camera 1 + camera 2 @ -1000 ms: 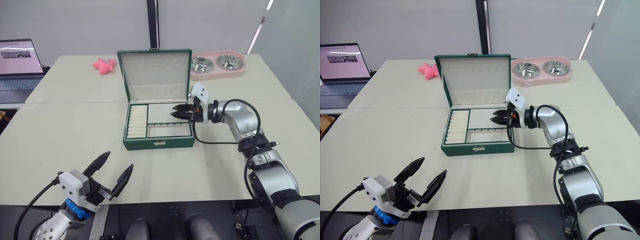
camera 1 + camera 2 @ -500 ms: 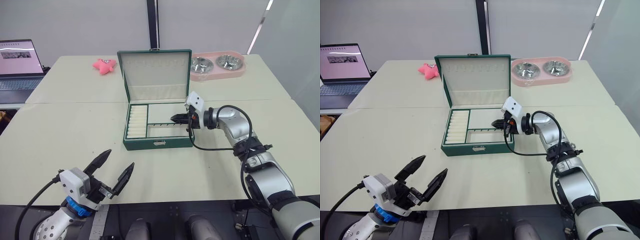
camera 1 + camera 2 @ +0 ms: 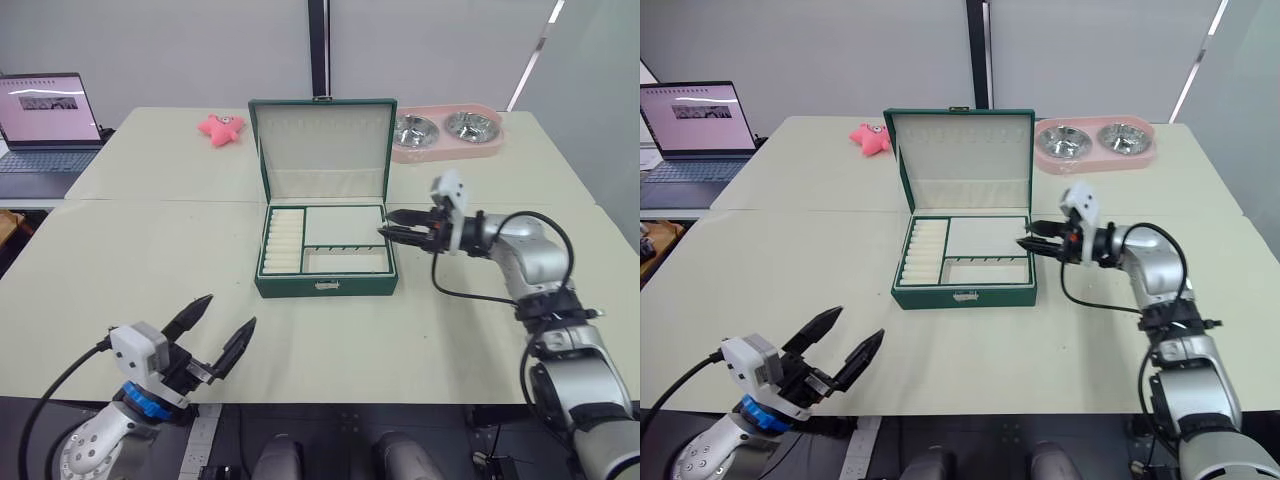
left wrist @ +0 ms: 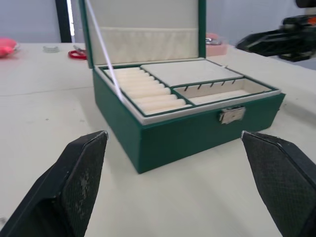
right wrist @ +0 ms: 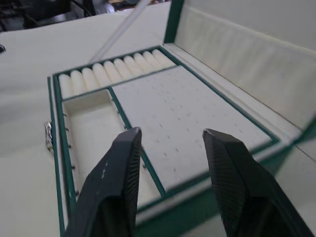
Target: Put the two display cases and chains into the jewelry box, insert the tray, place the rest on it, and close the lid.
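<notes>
Sitting at the centre of the left eye view, the jewelry box [image 3: 327,255] rests on the pale worktop [image 3: 130,250] with its lid [image 3: 323,150] standing upright behind it. The tray [image 3: 325,240] lies inside the box, its ring rolls along the left side. Right of centre, the right gripper [image 3: 385,225] hovers at the box's right rim, jaws a little apart and empty. At the lower left, the left gripper [image 3: 220,325] hovers over the worktop near its front edge, jaws spread wide and empty. A pink double bowl holder [image 3: 447,132] sits at the upper right, a pink toy [image 3: 221,127] at the upper left, a laptop [image 3: 45,130] at the far left.

The left wrist view has the box at centre, its silver clasp [image 4: 231,114] facing the camera, with the left gripper's black fingers [image 4: 79,182] far apart at the lower corners.

The right wrist view looks down on the tray's flat dotted compartment, framed by two black fingers [image 5: 121,182] with a gap between them, holding nothing.
</notes>
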Robot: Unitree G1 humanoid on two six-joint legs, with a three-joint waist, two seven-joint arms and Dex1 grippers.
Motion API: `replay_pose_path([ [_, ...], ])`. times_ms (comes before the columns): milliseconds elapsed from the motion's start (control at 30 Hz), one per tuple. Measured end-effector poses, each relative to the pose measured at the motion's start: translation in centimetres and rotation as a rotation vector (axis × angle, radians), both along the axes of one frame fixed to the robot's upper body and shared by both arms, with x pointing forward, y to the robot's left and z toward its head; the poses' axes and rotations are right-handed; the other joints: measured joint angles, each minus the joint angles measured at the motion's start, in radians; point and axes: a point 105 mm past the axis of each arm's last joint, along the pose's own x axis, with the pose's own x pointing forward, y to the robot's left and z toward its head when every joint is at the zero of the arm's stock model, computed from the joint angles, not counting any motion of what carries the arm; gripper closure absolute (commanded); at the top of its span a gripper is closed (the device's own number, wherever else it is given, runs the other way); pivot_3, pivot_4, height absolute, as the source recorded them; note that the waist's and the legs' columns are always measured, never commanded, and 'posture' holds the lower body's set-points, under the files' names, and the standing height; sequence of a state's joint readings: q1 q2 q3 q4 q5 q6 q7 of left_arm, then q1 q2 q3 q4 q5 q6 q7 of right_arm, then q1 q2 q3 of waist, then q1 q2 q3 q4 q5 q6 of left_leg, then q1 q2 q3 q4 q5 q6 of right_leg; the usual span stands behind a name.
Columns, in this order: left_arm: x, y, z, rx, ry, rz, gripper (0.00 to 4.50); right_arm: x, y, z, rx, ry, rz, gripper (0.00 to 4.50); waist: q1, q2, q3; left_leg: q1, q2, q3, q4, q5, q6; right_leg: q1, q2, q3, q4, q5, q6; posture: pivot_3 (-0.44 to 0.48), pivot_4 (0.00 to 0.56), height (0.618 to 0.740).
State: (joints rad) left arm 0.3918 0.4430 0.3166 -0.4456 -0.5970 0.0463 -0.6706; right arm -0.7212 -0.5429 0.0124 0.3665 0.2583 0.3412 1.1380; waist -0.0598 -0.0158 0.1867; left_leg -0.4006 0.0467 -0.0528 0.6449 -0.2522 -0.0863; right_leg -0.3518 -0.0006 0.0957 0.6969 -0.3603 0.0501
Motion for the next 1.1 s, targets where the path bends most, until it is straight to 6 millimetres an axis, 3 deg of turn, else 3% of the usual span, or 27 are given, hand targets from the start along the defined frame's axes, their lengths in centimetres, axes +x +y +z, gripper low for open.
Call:
replay_pose_path([
  [133, 0.8, 2.4, 0.0, 0.047, 0.04, 0.013, 0.0, -1.4, -4.6, -2.4, -0.047, 0.038, -0.119, 0.18, 0.002, 0.0, 0.0, 0.0, 0.0, 0.001, 0.0, 0.0, 0.0, 0.0, 0.0, 0.001, 0.0, 0.0, 0.0, 0.0, 0.15, 0.74],
  [167, 1.1, 3.0, 0.1, 0.063, 0.05, 0.011, 0.0, -1.9, -5.6, -2.8, -0.048, 0.042, -0.15, 0.04, 0.001, 0.0, 0.0, 0.001, 0.0, 0.001, 0.0, 0.0, 0.0, 0.0, 0.0, 0.001, 0.001, 0.0, 0.0, 0.0, 0.15, 0.74],
  [667, 4.6, 10.6, 1.5, 0.194, 0.094, 0.084, 0.0, -7.4, -15.4, -5.1, 0.006, 0.092, -0.544, 0.04, 0.004, 0.0, 0.0, 0.001, 0.0, 0.001, 0.0, 0.0, 0.0, 0.001, 0.001, 0.0, 0.0, 0.0, 0.0, 0.0, 0.15, 0.74],
  [1100, 5.4, 12.9, 1.1, 0.215, 0.121, 0.131, 0.0, -9.6, -20.4, -8.0, 0.032, 0.15, -0.754, 0.04, 0.001, 0.0, 0.0, 0.001, 0.001, 0.001, 0.0, 0.0, 0.0, 0.001, 0.001, 0.001, 0.001, 0.0, 0.0, 0.0, 0.15, 0.74],
])
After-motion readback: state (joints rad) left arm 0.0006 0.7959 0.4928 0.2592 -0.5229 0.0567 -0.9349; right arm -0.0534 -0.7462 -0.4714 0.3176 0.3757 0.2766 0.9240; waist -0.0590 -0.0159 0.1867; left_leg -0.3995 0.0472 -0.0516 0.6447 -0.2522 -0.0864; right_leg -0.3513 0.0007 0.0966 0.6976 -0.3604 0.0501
